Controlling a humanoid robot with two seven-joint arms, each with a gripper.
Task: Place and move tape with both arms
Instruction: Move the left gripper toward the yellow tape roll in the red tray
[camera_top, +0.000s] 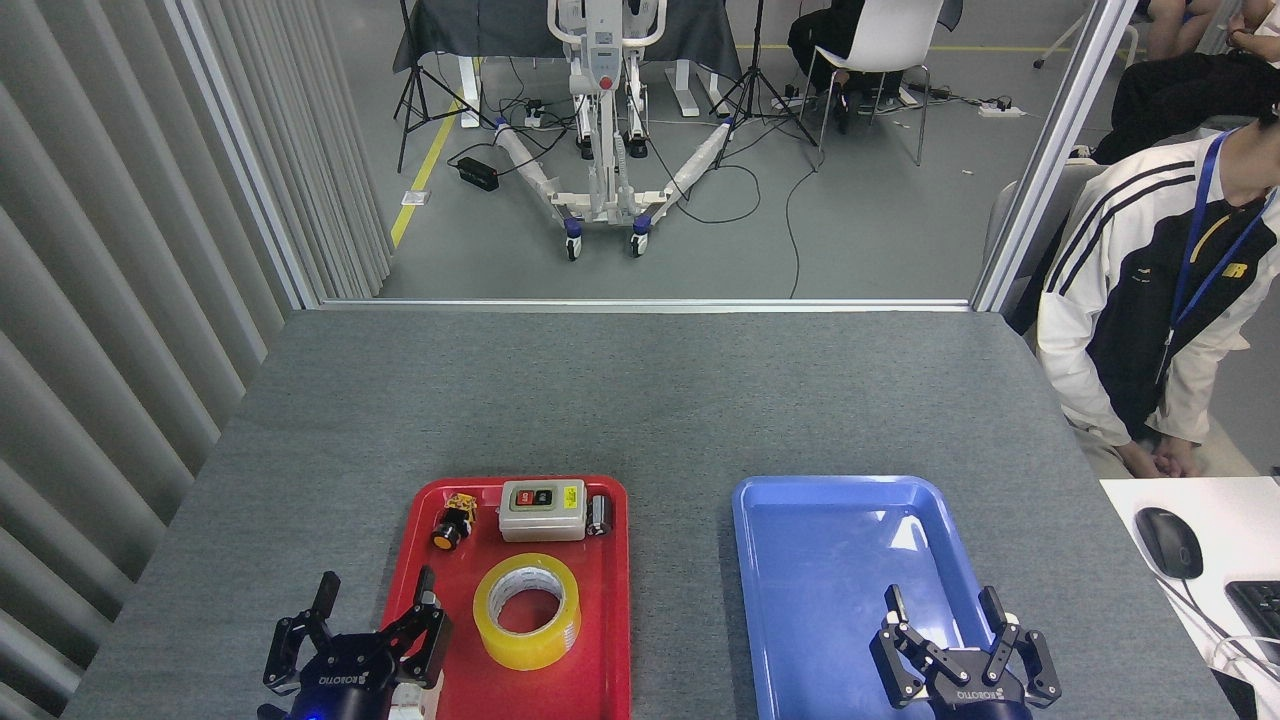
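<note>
Grey felt covered the table (640, 400), with a red tray (605, 640) near left and an empty blue tray (760, 600) near right. On the red one the tape (527, 611) lay flat, a switch box (542, 509) just beyond it. Both the left gripper (375, 625) and right gripper (955, 625) hung with fingers spread, grasping nothing. I judged a careless reach might shove the roll into the box, or catch the tray rim and drag it.
</note>
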